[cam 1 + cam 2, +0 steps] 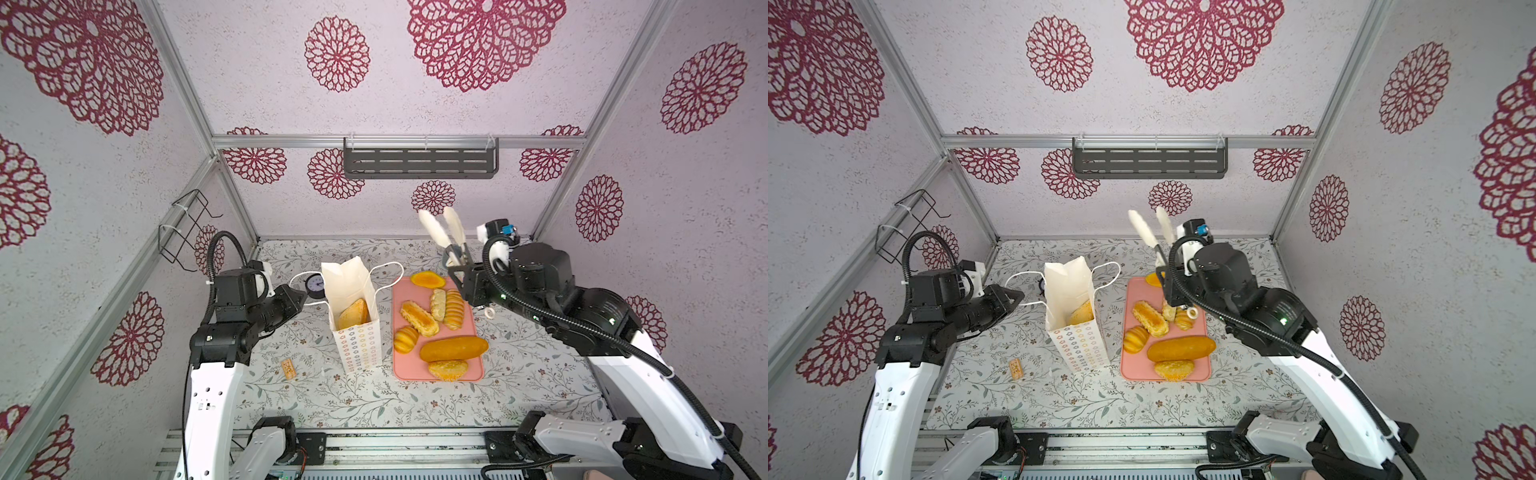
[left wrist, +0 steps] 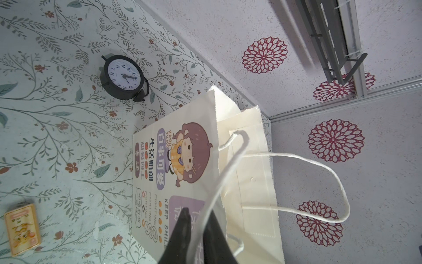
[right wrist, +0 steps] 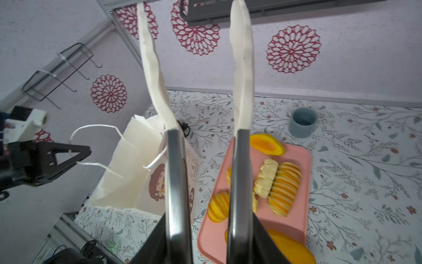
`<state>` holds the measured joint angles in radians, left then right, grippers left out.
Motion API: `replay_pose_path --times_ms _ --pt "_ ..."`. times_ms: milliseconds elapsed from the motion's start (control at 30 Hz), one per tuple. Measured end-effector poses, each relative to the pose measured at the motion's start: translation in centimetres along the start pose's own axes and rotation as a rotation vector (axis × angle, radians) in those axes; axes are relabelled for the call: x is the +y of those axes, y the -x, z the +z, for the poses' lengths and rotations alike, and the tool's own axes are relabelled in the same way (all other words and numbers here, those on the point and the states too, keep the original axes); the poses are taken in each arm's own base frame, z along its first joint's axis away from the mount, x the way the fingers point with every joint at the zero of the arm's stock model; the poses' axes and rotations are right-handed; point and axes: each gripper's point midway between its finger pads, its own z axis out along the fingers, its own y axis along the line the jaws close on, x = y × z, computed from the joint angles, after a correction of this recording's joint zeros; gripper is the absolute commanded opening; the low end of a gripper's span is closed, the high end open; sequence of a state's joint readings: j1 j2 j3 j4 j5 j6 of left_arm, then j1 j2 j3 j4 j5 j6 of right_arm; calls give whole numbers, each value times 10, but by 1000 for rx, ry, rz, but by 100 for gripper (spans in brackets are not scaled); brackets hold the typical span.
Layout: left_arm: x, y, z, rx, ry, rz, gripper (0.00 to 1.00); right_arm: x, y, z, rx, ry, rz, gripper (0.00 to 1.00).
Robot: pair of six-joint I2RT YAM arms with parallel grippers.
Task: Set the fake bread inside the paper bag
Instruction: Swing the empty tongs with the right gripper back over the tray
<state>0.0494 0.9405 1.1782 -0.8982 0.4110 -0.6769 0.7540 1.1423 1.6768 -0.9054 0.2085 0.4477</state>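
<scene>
The white paper bag (image 1: 357, 345) (image 1: 1077, 345) stands open left of a pink tray (image 1: 405, 372), with one fake bread (image 1: 353, 313) inside. On the tray lie several more: a long loaf (image 1: 453, 348), ridged buns (image 1: 406, 338), a flat oval piece (image 1: 428, 279). My left gripper (image 1: 305, 295) (image 2: 197, 212) is at the bag's cord handle (image 2: 228, 164). Its jaws are slightly apart and the cord runs between them. My right gripper (image 1: 457, 270) (image 3: 210, 219) is shut on tongs (image 3: 242, 80). They point up over the tray's far end, spread and empty.
A black alarm clock (image 2: 124, 77) stands behind the bag. A small tan cracker piece (image 1: 288, 369) lies front left of the bag, and a grey cup (image 3: 302, 122) sits beyond the tray. A dark shelf (image 1: 419, 162) hangs on the back wall and a wire rack (image 1: 187, 228) on the left wall.
</scene>
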Motion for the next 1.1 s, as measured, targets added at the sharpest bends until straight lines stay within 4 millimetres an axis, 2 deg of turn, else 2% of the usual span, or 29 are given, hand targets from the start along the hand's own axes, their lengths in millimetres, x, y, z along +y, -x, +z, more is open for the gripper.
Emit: replay_pose_path --times_ms 133,267,367,567,800,967,1100 --pt "0 1 0 -4 0 5 8 -37 -23 18 87 -110 42 45" --pt "1 2 0 -8 6 15 1 -71 -67 45 247 -197 83 44" --pt "-1 6 1 -9 8 23 0 -89 -101 63 363 -239 108 44" --pt "-4 18 4 -20 19 46 0 -111 -151 89 537 -280 152 45" --pt "-2 28 3 -40 37 65 0 -120 -184 114 658 -281 160 46" --pt "0 30 5 -36 39 67 30 -121 -195 126 701 -274 160 49" --pt "0 29 8 -32 30 65 42 -121 -200 131 725 -269 158 48"
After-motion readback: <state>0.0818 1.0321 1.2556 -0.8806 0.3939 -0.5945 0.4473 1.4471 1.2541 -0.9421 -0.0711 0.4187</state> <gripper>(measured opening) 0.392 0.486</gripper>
